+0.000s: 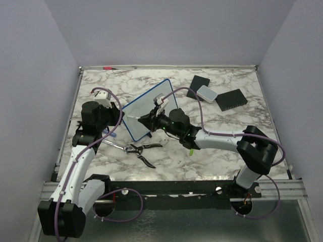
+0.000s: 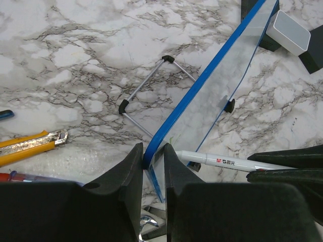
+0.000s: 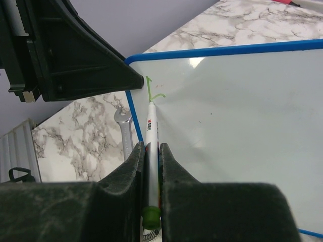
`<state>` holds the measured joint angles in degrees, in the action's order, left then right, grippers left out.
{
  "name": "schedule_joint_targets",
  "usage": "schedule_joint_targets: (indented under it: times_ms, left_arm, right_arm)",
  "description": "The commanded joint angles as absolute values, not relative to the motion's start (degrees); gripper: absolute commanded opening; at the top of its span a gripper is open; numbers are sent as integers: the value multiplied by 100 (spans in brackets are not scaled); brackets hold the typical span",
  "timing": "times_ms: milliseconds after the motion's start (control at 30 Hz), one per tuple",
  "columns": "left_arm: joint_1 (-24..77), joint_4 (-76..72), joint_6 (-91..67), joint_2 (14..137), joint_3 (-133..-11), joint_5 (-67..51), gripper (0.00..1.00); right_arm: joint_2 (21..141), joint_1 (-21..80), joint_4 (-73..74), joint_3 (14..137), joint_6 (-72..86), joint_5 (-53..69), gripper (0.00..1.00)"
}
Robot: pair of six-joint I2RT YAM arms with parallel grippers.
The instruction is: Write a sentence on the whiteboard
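The whiteboard point(image 1: 149, 106) stands tilted on its edge, white with a blue frame. My left gripper point(image 1: 122, 116) point(image 2: 152, 151) is shut on the blue frame at the board's corner. My right gripper point(image 1: 151, 121) point(image 3: 152, 148) is shut on a white marker point(image 3: 151, 126) point(image 2: 227, 162) with a green end. The marker's tip touches the board's face near that corner. Of the sentence, only a short green stroke point(image 3: 151, 91) shows, in the right wrist view, just above the tip.
Black-handled pliers point(image 1: 141, 150) lie in front of the board. A wire stand point(image 2: 146, 96) lies behind it, a yellow utility knife point(image 2: 30, 143) to the left, a wrench point(image 3: 123, 131) beside the board. Two black pads point(image 1: 232, 99) and a white box point(image 1: 206, 93) sit at the back right.
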<state>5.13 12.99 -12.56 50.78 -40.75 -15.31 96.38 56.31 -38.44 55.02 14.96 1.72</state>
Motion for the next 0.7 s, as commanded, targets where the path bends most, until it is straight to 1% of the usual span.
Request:
schedule_joint_targets:
  times_ms: [0,667]
  left_arm:
    - [536,1402,-1177,5019,-4094,-1292,14]
    - [564,1432,-1156,4977,-4095,-1240,14]
  right_arm:
    - [9676,5674,-3885,5376,1488,-291,1]
    - [9599,5669,-3920,5144,1600,-800,1]
